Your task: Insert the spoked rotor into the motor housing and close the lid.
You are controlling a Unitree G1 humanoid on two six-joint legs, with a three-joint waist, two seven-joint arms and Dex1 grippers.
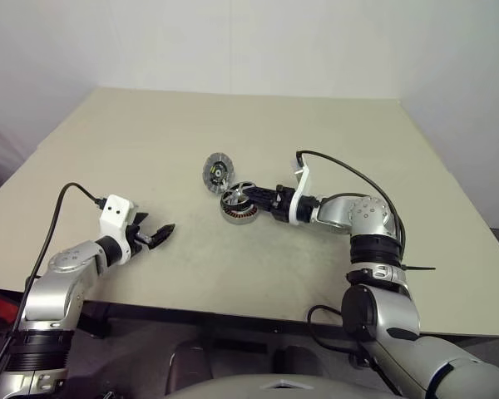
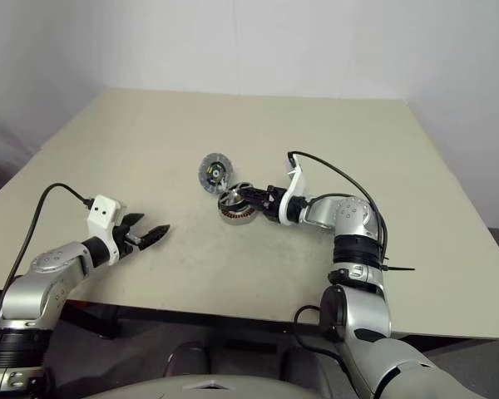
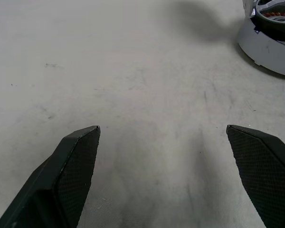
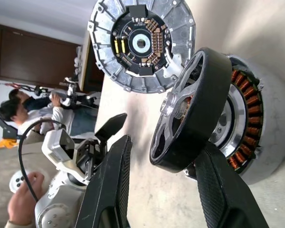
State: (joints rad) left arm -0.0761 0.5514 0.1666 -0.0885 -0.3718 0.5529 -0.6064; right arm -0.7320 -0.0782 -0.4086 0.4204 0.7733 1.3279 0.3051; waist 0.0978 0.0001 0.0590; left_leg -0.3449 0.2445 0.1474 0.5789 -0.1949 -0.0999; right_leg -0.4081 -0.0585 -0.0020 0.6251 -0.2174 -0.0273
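- The left tool (image 1: pixel 156 236) hovers low over the counter (image 1: pixel 133 158) near its front edge, at about 8 o'clock from the parts, well apart from them. Its two black fingers (image 3: pixel 76 166) stand wide with nothing between them and point toward 2 o'clock.
- The lid (image 1: pixel 217 172), a ribbed grey disc with a dark centre and small yellow marks, lies near the middle of the counter, at 11 o'clock from the motor housing and just beside it.
- The motor housing (image 1: pixel 237 211) sits on the counter at 5 o'clock from the lid, its ring of copper-brown windings (image 4: pixel 244 121) facing up.
- The spoked rotor (image 1: pixel 240 195), a dark ring with silver spokes, is tilted over the housing's 12 o'clock side, one edge down at the windings and the other raised; it is not seated in the cup.
- The right tool (image 1: pixel 256 196) reaches in from 3 o'clock and points toward 9 o'clock. Its fingers (image 4: pixel 221 187) are about half closed, one touching the rotor's rim and the other clear of it.
- In the right wrist view, people (image 4: pixel 23 111) sit in the background beyond the counter, and a hand (image 4: pixel 21 202) holds a controller.
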